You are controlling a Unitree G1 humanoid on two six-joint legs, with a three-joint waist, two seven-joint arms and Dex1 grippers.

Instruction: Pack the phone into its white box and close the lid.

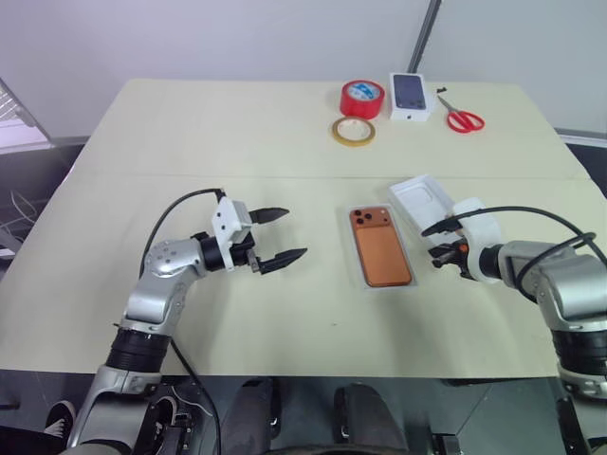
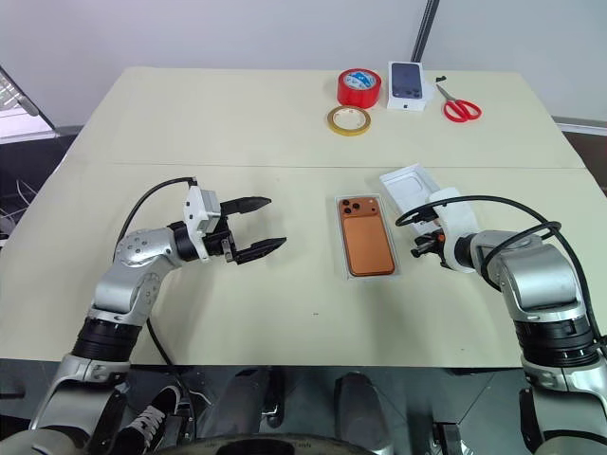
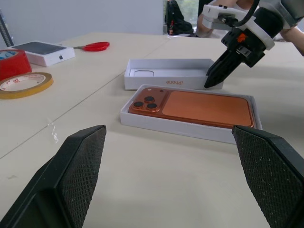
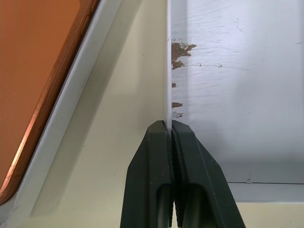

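Note:
The copper-orange phone [image 1: 381,248] lies camera side up inside the shallow white box [image 3: 180,129] at the table's middle. Just behind and to the right of it sits the lid [image 1: 422,199], open side up, a white tray with taller walls [image 3: 166,76]. My right gripper [image 1: 438,254] comes in from the right and is shut on the thin near wall of the lid [image 4: 228,71], close beside the box's right edge. To the left of the box, my left gripper [image 1: 292,233] hovers level and open, pointing at the phone with nothing between its fingers.
At the back of the table stand a red tape roll [image 1: 362,98], a tan tape ring [image 1: 353,131], a small white box printed with a dark phone [image 1: 412,96] and red scissors [image 1: 463,118]. A seam runs across the tabletop [image 1: 190,176].

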